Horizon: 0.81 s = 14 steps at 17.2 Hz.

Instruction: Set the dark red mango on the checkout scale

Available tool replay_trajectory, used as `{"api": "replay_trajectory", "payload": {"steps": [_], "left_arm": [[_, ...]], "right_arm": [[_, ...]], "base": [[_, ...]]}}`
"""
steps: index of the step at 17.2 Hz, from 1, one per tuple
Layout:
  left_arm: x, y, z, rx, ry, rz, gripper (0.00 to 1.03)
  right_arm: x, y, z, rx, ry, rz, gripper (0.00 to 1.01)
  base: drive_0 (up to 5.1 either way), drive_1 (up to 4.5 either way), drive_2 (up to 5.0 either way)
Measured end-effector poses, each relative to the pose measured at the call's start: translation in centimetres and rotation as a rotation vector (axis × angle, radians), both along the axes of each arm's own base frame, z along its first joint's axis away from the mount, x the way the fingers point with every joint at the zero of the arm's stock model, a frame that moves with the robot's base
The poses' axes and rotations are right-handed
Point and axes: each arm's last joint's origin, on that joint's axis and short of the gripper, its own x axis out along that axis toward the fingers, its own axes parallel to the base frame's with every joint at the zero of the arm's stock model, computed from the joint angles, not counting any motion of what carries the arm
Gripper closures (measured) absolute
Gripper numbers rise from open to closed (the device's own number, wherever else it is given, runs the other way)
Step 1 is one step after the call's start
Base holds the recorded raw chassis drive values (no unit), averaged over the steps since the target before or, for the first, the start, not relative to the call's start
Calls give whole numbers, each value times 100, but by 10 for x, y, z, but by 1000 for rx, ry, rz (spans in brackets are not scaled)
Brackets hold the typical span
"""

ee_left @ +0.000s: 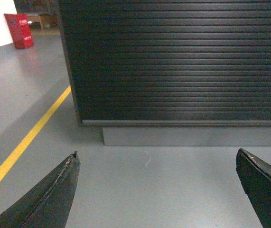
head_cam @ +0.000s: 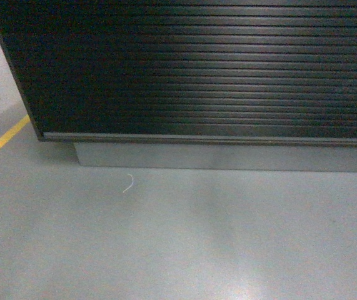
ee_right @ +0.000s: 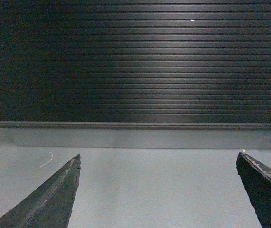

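Observation:
The checkout [head_cam: 203, 69] fills the upper part of the head view: only its horizontally ribbed black front panel and grey plinth show. Both wrist views face that same ribbed checkout front [ee_left: 178, 61] [ee_right: 135, 61] from low down. My left gripper [ee_left: 156, 154] is open, its two dark fingers wide apart over bare grey floor. Equally wide apart stand the fingers of my open right gripper [ee_right: 158, 156], with nothing between them. The dark red mango and the scale are out of view. Neither gripper appears in the head view.
A grey plinth [head_cam: 228, 156] runs under the panel. On the floor left of the counter lies a yellow line [head_cam: 2, 142] [ee_left: 28, 137]. A small white thread [head_cam: 129, 183] lies on the floor. A red box [ee_left: 19, 30] stands far back left.

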Motion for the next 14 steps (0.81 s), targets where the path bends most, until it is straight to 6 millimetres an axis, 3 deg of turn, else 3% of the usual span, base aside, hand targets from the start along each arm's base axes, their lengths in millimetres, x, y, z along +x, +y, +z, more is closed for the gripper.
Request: {"api": "replay_trajectory", "payload": {"steps": [14], "left_arm": [[0,0,0,0,-2,-2,5]], "right_arm": [[0,0,0,0,0,0,3]], "base": [[5,374,-363]]}}
